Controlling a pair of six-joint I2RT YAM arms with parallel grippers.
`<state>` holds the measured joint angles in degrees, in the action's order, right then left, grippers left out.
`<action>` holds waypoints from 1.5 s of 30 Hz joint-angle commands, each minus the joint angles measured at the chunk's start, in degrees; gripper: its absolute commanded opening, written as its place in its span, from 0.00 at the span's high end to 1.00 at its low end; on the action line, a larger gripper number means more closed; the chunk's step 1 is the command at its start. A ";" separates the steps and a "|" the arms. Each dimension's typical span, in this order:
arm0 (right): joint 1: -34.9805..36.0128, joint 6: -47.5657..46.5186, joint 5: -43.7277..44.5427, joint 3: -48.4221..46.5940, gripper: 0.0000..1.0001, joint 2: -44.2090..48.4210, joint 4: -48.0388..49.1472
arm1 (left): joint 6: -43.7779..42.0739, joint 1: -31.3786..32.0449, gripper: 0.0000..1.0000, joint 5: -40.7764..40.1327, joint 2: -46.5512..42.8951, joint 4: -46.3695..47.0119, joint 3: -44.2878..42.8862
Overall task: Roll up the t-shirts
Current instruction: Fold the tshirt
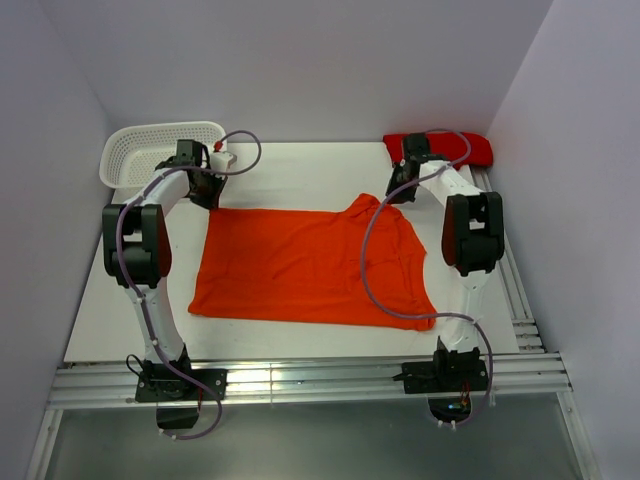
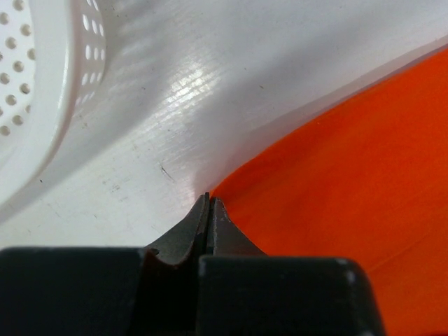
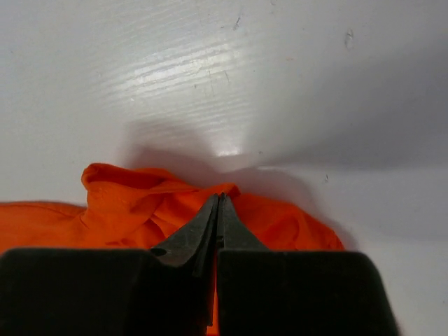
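Observation:
The orange t-shirt (image 1: 310,265) lies spread flat in the middle of the white table. My left gripper (image 1: 212,198) is down at its far left corner; in the left wrist view the left gripper (image 2: 208,199) is shut, with the edge of the orange t-shirt (image 2: 350,175) running up into its tips. My right gripper (image 1: 392,196) is at the shirt's far right part, by the bunched sleeve. Seen from the right wrist, the right gripper (image 3: 219,197) is shut on a raised fold of the orange t-shirt (image 3: 140,203). The red t-shirt (image 1: 440,148) lies bundled at the back right.
A white perforated basket (image 1: 160,150) stands at the back left corner, and its wall (image 2: 42,91) shows close to my left gripper. Grey walls enclose the table on three sides. An aluminium rail (image 1: 300,380) runs along the near edge.

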<state>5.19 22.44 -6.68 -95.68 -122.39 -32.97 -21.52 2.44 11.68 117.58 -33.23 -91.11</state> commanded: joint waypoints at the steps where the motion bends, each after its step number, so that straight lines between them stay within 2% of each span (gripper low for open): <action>1: -0.71 0.24 2.45 3.38 1.00 8.12 3.52 | -0.19 0.29 1.00 -0.70 -4.54 1.85 1.81; 9: -0.71 0.33 3.95 12.16 1.00 17.88 5.46 | -1.77 0.20 1.00 0.01 -9.38 0.71 3.92; 27: -0.62 2.87 6.50 34.41 1.00 37.48 8.36 | -8.63 -0.15 1.00 1.85 -20.46 -4.65 16.75; 45: -0.62 4.72 8.26 44.79 1.00 48.47 8.27 | -9.68 -1.73 1.00 2.99 -24.15 -4.47 21.68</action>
<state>4.86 26.57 -0.21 -51.92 -76.51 -25.74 -29.67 1.26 12.93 96.31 -37.63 -69.82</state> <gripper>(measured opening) 0.007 0.013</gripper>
